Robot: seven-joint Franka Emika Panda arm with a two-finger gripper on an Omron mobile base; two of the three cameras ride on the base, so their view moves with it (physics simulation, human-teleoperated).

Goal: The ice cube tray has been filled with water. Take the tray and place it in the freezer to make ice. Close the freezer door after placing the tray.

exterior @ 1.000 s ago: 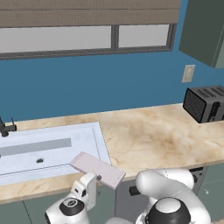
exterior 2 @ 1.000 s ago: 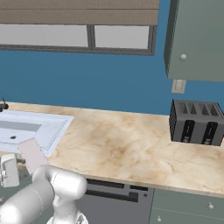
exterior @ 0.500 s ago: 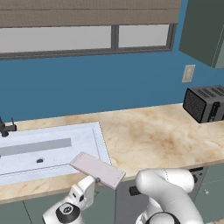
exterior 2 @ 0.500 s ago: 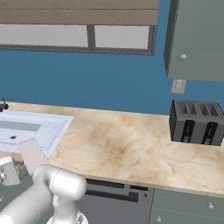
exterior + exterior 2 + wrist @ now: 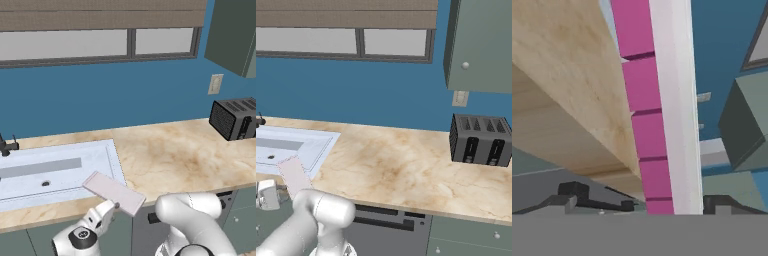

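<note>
The pale pinkish-lilac ice cube tray (image 5: 112, 192) lies at an angle on the counter's front edge beside the sink, one end hanging over the edge; from the other side the tray (image 5: 293, 175) looks the same. My gripper (image 5: 116, 206) sits just below and in front of that overhanging end, also seen at the far left as the gripper (image 5: 283, 189). In the hand view the tray (image 5: 657, 125) runs edge-on, magenta cells on its underside, between the spread fingertips of the gripper (image 5: 647, 200). The jaws are open and do not press on it. The freezer and its door are out of view.
A white sink (image 5: 112, 160) with a dark faucet (image 5: 6, 145) lies left of the tray. The marble counter (image 5: 170, 155) stretches right to a black toaster (image 5: 481, 140). A grey-green wall cabinet (image 5: 481, 45) hangs above it. Lower cabinet fronts run under the counter edge.
The arm's elbow has sunk lower in both base views and the hand has dipped slightly at the tray's overhanging end. The tray has moved slightly to the right.
</note>
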